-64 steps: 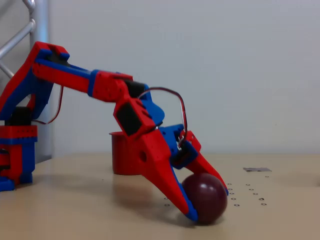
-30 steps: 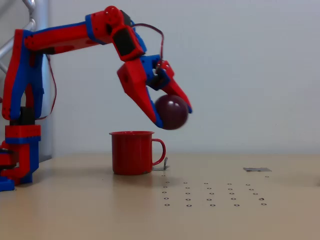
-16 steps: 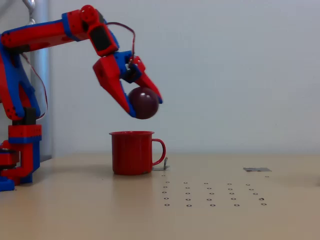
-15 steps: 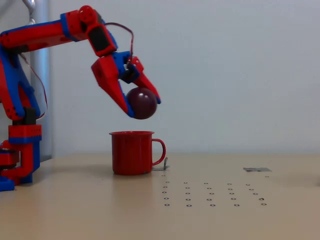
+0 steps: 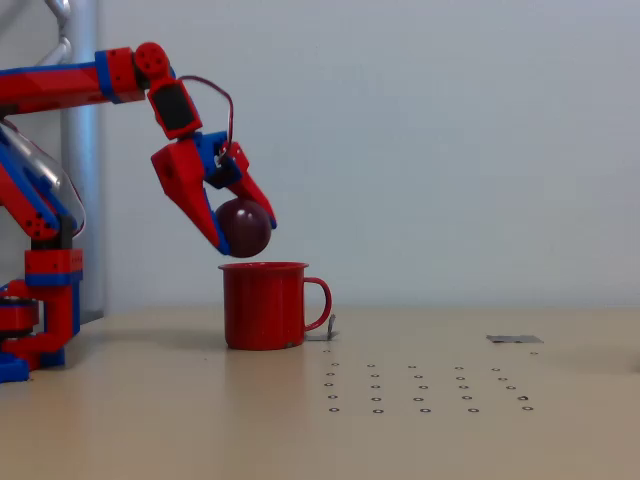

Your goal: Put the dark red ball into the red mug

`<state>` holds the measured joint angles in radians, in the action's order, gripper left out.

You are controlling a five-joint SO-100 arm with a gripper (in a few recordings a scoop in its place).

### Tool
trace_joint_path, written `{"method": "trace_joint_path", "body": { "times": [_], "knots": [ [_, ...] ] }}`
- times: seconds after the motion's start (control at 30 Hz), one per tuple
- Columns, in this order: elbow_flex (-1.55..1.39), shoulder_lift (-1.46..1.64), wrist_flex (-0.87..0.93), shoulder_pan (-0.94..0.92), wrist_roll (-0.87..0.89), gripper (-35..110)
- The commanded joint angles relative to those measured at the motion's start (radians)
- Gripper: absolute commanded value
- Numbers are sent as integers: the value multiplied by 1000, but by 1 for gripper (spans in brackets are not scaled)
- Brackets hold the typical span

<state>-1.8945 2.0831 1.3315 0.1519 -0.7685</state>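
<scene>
pickup done | hand [image 5: 243, 236] is gripping dark red ball [image 5: 243, 227], hovering just above red mug [image 5: 263, 305] | release is remaining

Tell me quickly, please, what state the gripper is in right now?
Gripper: closed on the dark red ball, just above the red mug.

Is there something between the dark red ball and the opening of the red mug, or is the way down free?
Nothing visible stands between them. The gripper holds the dark red ball just above the rim of the red mug, over its left part, with only air below the ball.
</scene>
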Motion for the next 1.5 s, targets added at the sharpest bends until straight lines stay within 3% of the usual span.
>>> {"method": "trace_joint_path", "body": {
  "times": [0.0,0.23,0.57,1.07,1.27,1.47],
  "knots": [
    [3,75,2,34,18,22],
    [-97,107,-71,132,51,22],
    [34,66,-95,239,84,22],
    [32,-115,-408,273,-58,22],
    [11,-121,-399,281,-98,22],
    [12,-126,-249,307,-80,22]
  ]
}}
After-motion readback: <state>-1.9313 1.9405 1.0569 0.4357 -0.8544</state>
